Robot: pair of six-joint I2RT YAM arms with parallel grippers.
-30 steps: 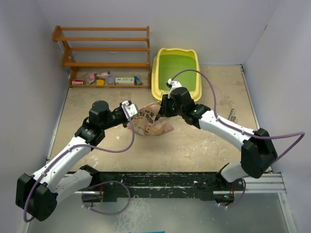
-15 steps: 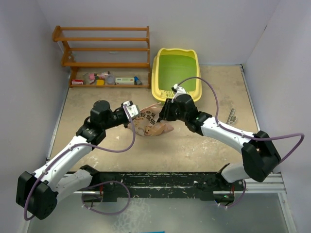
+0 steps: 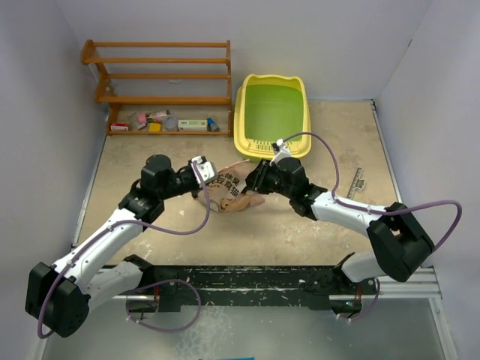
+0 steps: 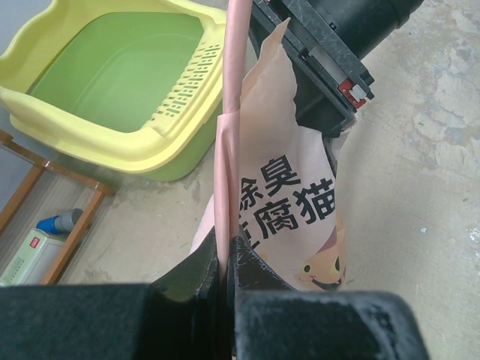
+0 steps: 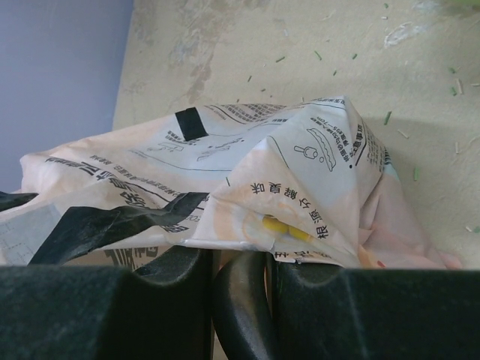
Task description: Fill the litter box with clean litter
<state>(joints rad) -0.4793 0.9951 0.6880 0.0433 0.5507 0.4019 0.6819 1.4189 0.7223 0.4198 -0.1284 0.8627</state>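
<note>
1. My left gripper [image 4: 227,259] pinched the bag [image 4: 292,202] by one edge; my right gripper [image 3: 253,180] held a dark tool against it.
2. The litter box [image 3: 239,112] lay just beyond the right gripper, floor bare; no litter showed.

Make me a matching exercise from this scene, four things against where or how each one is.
Things:
1 litter box
2 pink bag
3 wooden rack
4 left gripper

Place or state:
A clamped on a bag edge
B in the far left corner
C green floor bare
D printed with black characters

Pairs: 1-C, 2-D, 3-B, 4-A.
</note>
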